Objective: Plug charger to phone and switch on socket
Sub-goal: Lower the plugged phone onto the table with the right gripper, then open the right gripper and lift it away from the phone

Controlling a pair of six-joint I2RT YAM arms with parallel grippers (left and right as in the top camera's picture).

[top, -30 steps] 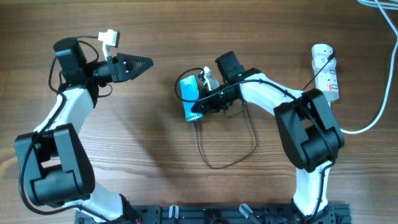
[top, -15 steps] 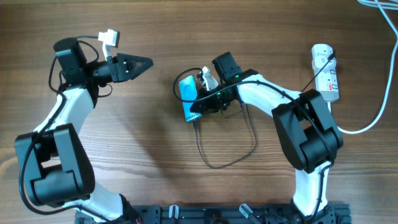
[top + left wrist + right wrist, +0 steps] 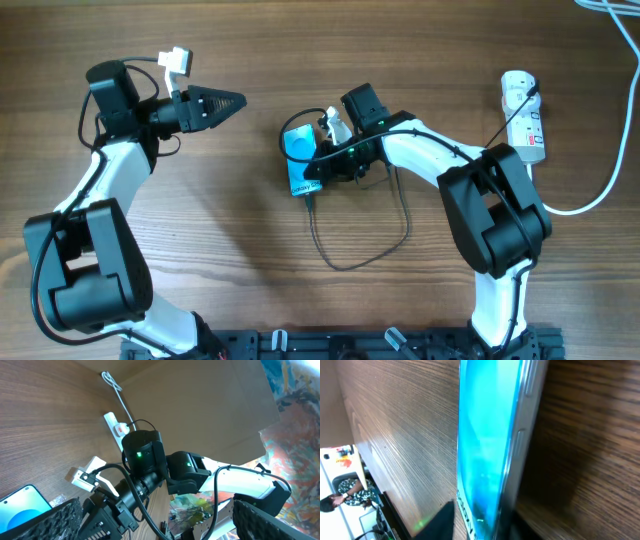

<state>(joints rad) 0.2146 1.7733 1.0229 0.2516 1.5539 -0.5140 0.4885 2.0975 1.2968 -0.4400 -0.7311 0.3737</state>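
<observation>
The phone [image 3: 298,152], teal-blue screen up, lies at mid-table. My right gripper [image 3: 322,166] is opening at its right side. In the right wrist view the phone [image 3: 485,450] fills the frame edge-on between the dark fingers [image 3: 446,519]. The charger, a thin black cable [image 3: 360,258], meets the phone's near end and loops right; its tip is hidden. The socket [image 3: 525,115], a white strip, lies at the far right and shows small in the left wrist view [image 3: 114,424]. My left gripper [image 3: 222,101] is open and empty, well to the left of the phone, its fingers [image 3: 55,520] wide apart.
The socket's thick white cord [image 3: 610,180] curves towards the table's right edge, and another white cord [image 3: 605,12] crosses the top right corner. A black rail [image 3: 380,345] runs along the front edge. The right arm [image 3: 440,155] reaches across from the right.
My right gripper has begun to open; the phone has shifted slightly left and towards the front, and the cable loop moved with it. The left arm has not moved.
</observation>
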